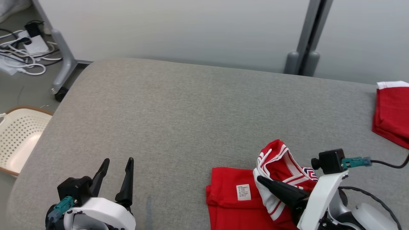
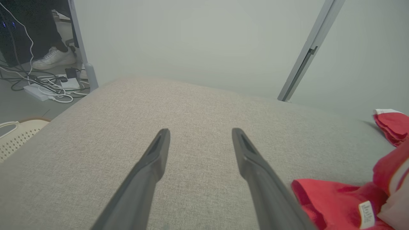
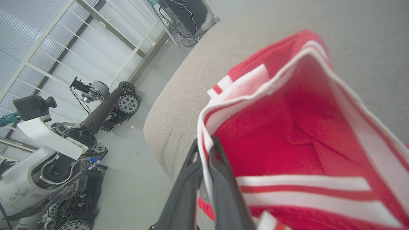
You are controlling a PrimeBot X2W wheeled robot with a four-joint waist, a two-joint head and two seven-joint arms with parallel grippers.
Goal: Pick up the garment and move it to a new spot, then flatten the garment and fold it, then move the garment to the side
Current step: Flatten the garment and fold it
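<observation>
The garment [image 1: 233, 198] is red with white striped trim and a white care label, bunched at the near right of the grey table [image 1: 191, 111]. My right gripper [image 1: 260, 179] is shut on its striped white edge and holds that part lifted; in the right wrist view the fingers [image 3: 217, 179] pinch the trim of the garment [image 3: 287, 134]. My left gripper [image 1: 116, 166] stands open at the near left over bare cloth, its fingertips apart in the left wrist view [image 2: 200, 134], with the garment [image 2: 338, 198] off to its right.
A second red cloth with a white band [image 1: 391, 115] lies at the table's far right edge. A perforated cream basket [image 1: 19, 140] stands on the floor to the left. Cables and a power strip [image 1: 25, 48] lie at the back left, beside a wheeled frame leg [image 1: 64, 64].
</observation>
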